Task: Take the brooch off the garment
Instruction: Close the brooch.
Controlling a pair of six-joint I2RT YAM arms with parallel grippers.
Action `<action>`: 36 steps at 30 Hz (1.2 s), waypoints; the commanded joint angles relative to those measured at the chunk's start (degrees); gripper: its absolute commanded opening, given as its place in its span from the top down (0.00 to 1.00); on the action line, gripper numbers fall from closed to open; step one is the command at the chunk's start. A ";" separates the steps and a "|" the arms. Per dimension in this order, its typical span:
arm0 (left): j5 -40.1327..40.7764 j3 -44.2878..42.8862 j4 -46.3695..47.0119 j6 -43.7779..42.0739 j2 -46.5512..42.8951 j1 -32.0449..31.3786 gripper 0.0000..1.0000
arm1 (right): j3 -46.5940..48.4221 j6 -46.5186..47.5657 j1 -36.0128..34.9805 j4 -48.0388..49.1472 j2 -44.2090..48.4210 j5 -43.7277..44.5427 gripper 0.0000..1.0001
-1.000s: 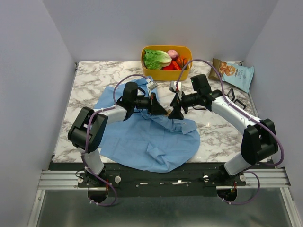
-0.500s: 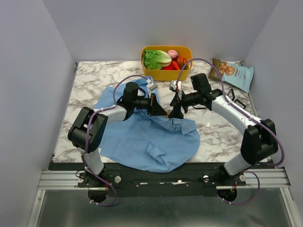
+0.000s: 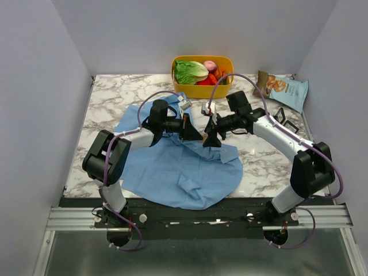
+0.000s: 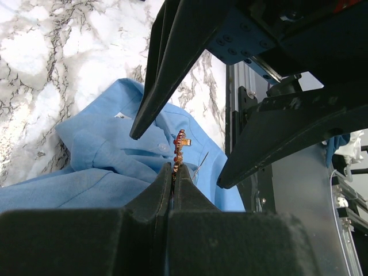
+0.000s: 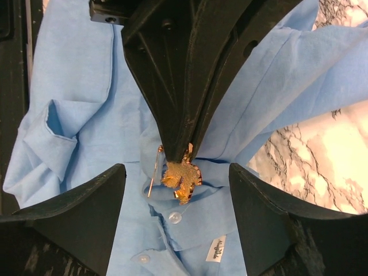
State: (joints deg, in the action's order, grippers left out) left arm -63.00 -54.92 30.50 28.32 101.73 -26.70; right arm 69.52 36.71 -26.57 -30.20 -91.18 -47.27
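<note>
- The left pincer (image 3: 195, 135) is closed tight. Seen from the right wrist, its two black fingers meet on the upper edge of the small gold-tan, leaf-shaped metal brooch (image 5: 181, 174). It appears to grip the ornament itself rather than only cloth.
- The brooch hangs right at the left pincer's tips. The thin straight pin (image 5: 153, 170) stands free beside it, angled away from the leaf.
- The large light-blue, thin-cloth button-up shirt (image 3: 172, 167) bunches under and around those tips, but the ornament has already come away.
- The right pincer (image 3: 210, 139) has slid leftward over the last second, closing the gap to its partner. Its jaws stand wide, one on each side of the brooch, and touch nothing.
- Judgement: this shift puts the right pincer in place to take the pin, and separation is already done.
- Counted: two pincers, one brooch, one pin, one shirt, two pale buttons (image 5: 175, 217) and one white label (image 5: 216, 249) just below the right pincer's gap.
- Beyond both pincers there is one yellow plastic tub of vegetables (image 3: 202, 90), and off to the right one blue snack bag (image 3: 286, 90).
</note>
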 commanded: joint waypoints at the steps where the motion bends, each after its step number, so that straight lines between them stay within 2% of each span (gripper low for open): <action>1: 0.60 -1.33 -0.27 -0.81 -0.13 -0.11 1.00 | 1.41 1.09 -0.33 -0.84 -0.76 3.41 0.23; 8: 0.51 -1.33 -0.09 -0.81 0.13 -0.11 1.00 | 0.80 0.29 -0.33 0.84 -0.41 3.67 0.29; 21: -0.36 -1.33 0.35 -0.37 0.48 -0.11 1.00 | -0.26 -2.17 -0.42 4.44 -0.49 4.20 0.34; 27: -0.63 -1.34 0.61 -0.01 0.66 -0.11 1.00 | -0.08 -0.68 -0.42 3.30 -1.02 3.68 0.46; 36: -0.81 -1.25 0.96 0.25 0.48 -0.11 1.00 | 1.85 -0.23 -0.42 0.14 -2.25 1.47 0.47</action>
State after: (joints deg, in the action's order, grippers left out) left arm -62.85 -54.94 30.57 28.38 102.13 -26.70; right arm 69.65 35.46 -26.70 -28.08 -91.88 -44.49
